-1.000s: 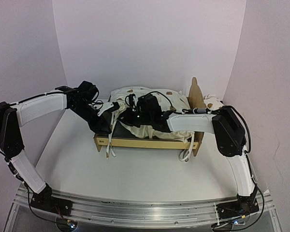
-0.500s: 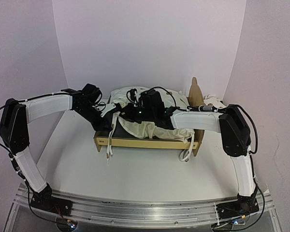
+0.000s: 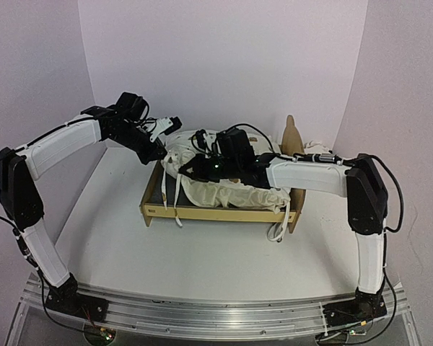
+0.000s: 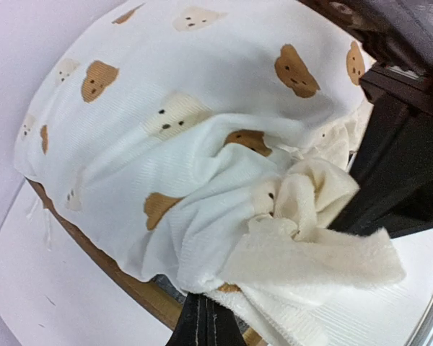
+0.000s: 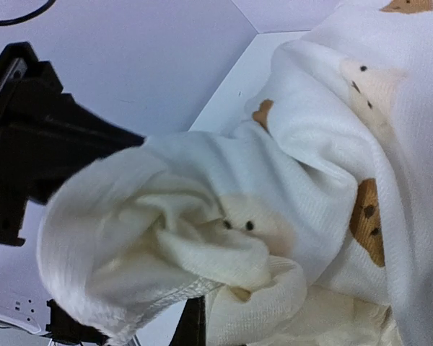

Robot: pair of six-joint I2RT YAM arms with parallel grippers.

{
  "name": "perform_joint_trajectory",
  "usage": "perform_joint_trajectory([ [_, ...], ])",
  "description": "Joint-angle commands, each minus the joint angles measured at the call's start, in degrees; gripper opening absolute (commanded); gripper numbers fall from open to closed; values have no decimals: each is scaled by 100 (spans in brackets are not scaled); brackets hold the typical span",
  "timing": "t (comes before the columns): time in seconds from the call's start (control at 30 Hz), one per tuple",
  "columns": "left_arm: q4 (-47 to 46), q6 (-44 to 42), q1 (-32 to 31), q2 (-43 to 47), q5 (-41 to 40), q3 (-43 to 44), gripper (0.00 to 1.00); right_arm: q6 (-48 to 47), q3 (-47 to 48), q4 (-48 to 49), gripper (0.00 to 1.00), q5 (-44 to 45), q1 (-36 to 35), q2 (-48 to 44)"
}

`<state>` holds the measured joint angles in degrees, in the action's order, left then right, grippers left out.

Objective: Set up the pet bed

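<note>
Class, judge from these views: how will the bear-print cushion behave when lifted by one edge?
Probably floppy: the cushion bunches into folds where the left gripper pinches it. Hardly fragile, being plush fabric. Its tie strings dangle over the pet bed frame and might snag.

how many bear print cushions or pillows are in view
2: the large cushion bunched on the pet bed, and a small pillow just beyond the headboard, far right. More could be hidden.

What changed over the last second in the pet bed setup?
The left gripper closed on the cushion and lifted its left end up and back. The right gripper, shut on the cushion throughout, rose a little with it. The pet bed stayed put.
</note>
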<state>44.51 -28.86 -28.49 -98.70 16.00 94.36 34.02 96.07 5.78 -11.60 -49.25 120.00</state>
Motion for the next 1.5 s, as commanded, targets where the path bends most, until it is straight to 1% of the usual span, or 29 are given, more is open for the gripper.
perform_joint_trajectory([
  [0.0, -185, -227, 9, -76, -285, 234, 0, -254, -50, -172, 0, -308, 15, -504],
  [0.17, -313, -217, 1, -382, -207, 630, 0, -252, -50, -191, 0, -371, 19, -496],
  [0.33, -420, -320, 5, -481, -302, 785, 0, -245, -28, -189, 0, -385, 19, -473],
  [0.43, -286, -296, 1, -530, -198, 953, 0, -238, -27, -198, 0, -394, 16, -454],
  [0.57, -362, -340, 1, -439, -195, 736, 0, -255, -31, -203, 0, -397, 18, -434],
  [0.63, -371, -409, 1, -502, -272, 887, 0, -259, -14, -212, 0, -403, 13, -416],
  [0.73, -199, -410, 1, -575, -165, 1139, 0, -266, 28, -252, 0, -440, 17, -390],
  [0.9, -255, -382, -7, -452, -181, 790, 0, -276, -52, -261, 0, -395, 17, -423],
  [1.0, -151, -416, -7, -482, -265, 893, 0, -279, -55, -276, 0, -403, 19, -425],
  [1.17, 422, -50, -17, -330, 367, 927, 0, -310, -59, -316, 0, -388, 18, -447],
  [1.27, 489, 132, -16, -171, 553, 615, 0, -324, -49, -321, 0, -361, 16, -445],
  [1.37, 293, 205, -16, -59, 491, 117, 0, -307, -5, -316, 0, -376, 20, -410],
  [1.47, 226, 311, -16, -81, 520, -46, 0, -278, 7, -328, 0, -410, 19, -399],
])
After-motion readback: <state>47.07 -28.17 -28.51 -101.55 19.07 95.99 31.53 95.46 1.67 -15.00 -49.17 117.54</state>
